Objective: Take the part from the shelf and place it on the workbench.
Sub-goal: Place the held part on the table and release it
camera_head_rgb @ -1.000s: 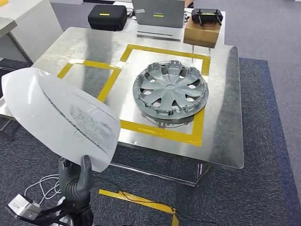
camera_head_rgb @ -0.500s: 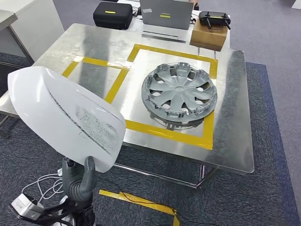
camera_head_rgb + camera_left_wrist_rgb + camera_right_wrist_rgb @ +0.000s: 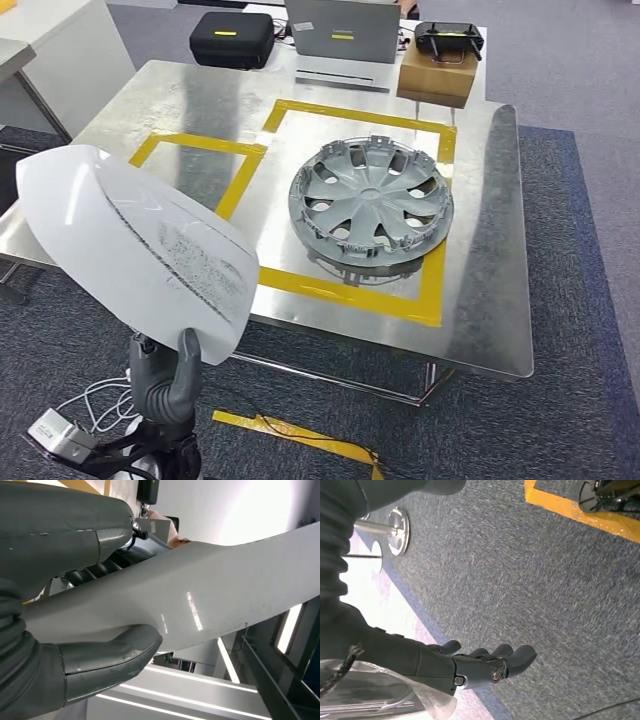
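Meanwhile the whole head view has shifted since a moment ago, the camera having moved, while the left hand (image 3: 164, 378) still grips one white panel (image 3: 140, 245) from beneath, its long axis slanting toward the workbench (image 3: 483, 250). One grey hubcap (image 3: 370, 205) lies inside yellow tape (image 3: 351, 291); the right hand (image 3: 471, 667) hangs empty, fingers loosely extended.

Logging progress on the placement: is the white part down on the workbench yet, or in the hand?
In the hand. The left hand grips the white part from below, short of the workbench.
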You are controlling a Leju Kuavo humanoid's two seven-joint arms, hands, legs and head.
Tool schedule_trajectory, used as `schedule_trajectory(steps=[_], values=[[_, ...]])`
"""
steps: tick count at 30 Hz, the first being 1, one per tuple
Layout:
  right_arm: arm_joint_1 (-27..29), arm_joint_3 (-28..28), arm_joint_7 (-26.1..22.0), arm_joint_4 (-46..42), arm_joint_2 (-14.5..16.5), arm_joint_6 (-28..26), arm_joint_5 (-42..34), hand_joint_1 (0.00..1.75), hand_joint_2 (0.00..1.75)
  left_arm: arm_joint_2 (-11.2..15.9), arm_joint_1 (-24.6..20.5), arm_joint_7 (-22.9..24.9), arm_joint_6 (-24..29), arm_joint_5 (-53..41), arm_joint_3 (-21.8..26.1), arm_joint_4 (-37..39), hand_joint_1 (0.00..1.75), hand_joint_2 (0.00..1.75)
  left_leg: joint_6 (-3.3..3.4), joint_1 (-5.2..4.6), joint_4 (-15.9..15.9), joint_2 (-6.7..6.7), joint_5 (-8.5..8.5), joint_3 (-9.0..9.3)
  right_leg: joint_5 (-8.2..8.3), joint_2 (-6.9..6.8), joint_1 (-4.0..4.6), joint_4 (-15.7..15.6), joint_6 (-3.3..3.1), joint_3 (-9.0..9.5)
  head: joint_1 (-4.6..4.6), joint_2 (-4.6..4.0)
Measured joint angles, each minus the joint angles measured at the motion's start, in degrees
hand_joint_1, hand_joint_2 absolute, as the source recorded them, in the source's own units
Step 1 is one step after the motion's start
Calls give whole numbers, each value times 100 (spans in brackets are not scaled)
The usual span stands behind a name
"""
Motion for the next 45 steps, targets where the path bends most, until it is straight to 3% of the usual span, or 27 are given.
schedule_trajectory(steps=[1,3,5,8,10,13,14,15,16,18,20,23,25,26,28,29,30,31,32,34,36,39,41,44,45], values=[[1,0,1,-1,0,0,-2,0,175,0,1,0,6,2,3,2,175,175,-5,13,-140,0,164,42,-10,5,-1,2,7,17,-1,0],[1,0,1,-1,0,0,-2,0,175,0,0,0,9,2,5,3,175,175,7,25,-884,0,601,362,-42,15,2,5,44,62,0,0],[-2,1,1,-1,0,0,-3,0,175,-3,-2,3,23,2,4,5,175,175,46,12,-1447,-4,786,596,-66,19,17,17,102,68,5,0],[-9,1,5,-1,0,-3,-8,0,175,-10,7,18,61,4,5,7,175,175,145,-3,-1559,-13,781,610,-64,7,13,-4,201,45,24,0],[-12,0,7,-1,0,-8,-8,0,175,-14,1,28,76,5,1,7,175,175,223,12,-1604,-6,806,627,-195,5,2,161,253,-44,47,0],[-9,0,7,-1,0,-14,-8,0,175,-15,-3,48,100,26,-5,9,175,175,285,7,-1622,10,808,633,-695,7,2,1189,287,-546,86,0],[-2,0,7,-1,0,-16,-9,0,175,-14,-1,63,110,43,-6,12,175,175,292,-1,-1620,12,804,635,-784,7,2,1496,293,-703,87,0],[4,0,7,-1,0,-20,-11,0,175,-14,-1,85,118,68,-6,17,175,175,296,-8,-1618,8,800,639,-762,8,3,1610,293,-773,88,0],[8,0,7,-1,0,-26,-13,0,175,-13,-2,114,129,96,-6,25,175,175,297,-12,-1617,3,795,649,-627,8,4,1492,285,-730,90,0],[6,0,7,-1,0,-42,-15,0,175,-13,-2,169,150,136,-6,36,175,175,283,-18,-1617,-8,778,681,-226,8,8,745,242,-380,91,0],[-7,0,7,-1,-1,-61,-16,0,175,-13,-5,198,163,149,-6,42,175,175,238,-36,-1606,-11,758,691,-36,13,24,123,196,-50,87,0],[-4,0,8,-1,-2,-73,-13,0,175,-11,-12,255,150,211,-7,54,175,175,154,-41,-1614,-5,757,691,-27,22,34,-12,143,31,82,0],[0,0,7,-1,-1,-72,3,0,175,-7,-34,322,87,328,-8,60,175,175,92,-34,-1490,-3,650,652,-3,14,8,-51,87,54,68,0],[-3,0,5,-1,0,-70,18,0,175,-5,-55,350,57,355,-10,65,175,175,62,-27,-1267,-2,511,558,5,7,-7,-69,61,65,58,0],[-7,3,0,0,0,-64,51,0,175,2,-130,387,44,257,-17,99,175,175,14,-8,-532,-1,153,224,-1,-5,-7,-70,35,68,41,0],[-8,4,-2,0,0,-61,63,0,175,8,-179,399,60,166,-20,126,175,175,-1,1,-198,-1,41,63,-3,-9,-7,-69,32,69,45,0],[-10,6,-2,0,0,-58,70,0,175,15,-230,408,74,95,-24,156,175,175,-10,6,-29,-1,35,-22,-6,-9,-6,-67,31,73,44,0],[-12,7,-2,0,0,-56,73,0,175,22,-279,415,85,55,-25,184,175,175,-10,11,-78,0,143,-5,-8,-4,-6,-66,34,81,44,0],[-16,9,-2,0,0,-55,74,0,175,27,-320,421,92,37,-25,205,175,175,-1,15,-349,0,345,118,-13,4,-6,-65,40,96,44,0],[-20,12,-3,-1,0,-51,75,0,175,31,-390,428,98,18,-27,238,175,175,34,11,-1129,0,722,471,-30,19,5,-56,70,116,44,0],[-25,13,-4,-1,0,-48,76,0,175,32,-435,431,99,10,-32,260,175,175,80,-7,-1559,-2,823,649,-39,21,24,-43,120,99,52,0],[-36,14,-4,-1,0,-46,76,0,175,31,-454,433,98,4,-38,275,175,175,171,-17,-1625,-5,815,649,-51,11,17,-40,213,70,61,0],[-43,24,-11,-1,0,-46,76,0,175,30,-496,445,92,-47,-60,287,175,175,242,3,-1660,4,840,655,-239,11,8,242,263,-81,82,0],[-41,121,-47,1,-3,-33,76,0,175,59,-759,553,-44,-159,-138,374,175,175,289,-2,-1663,7,850,635,-710,13,4,1329,302,-632,110,0],[-41,176,-62,1,-5,-16,76,0,175,78,-911,624,-162,-134,-156,436,175,175,292,-6,-1662,4,851,633,-741,13,5,1555,307,-757,111,0]])
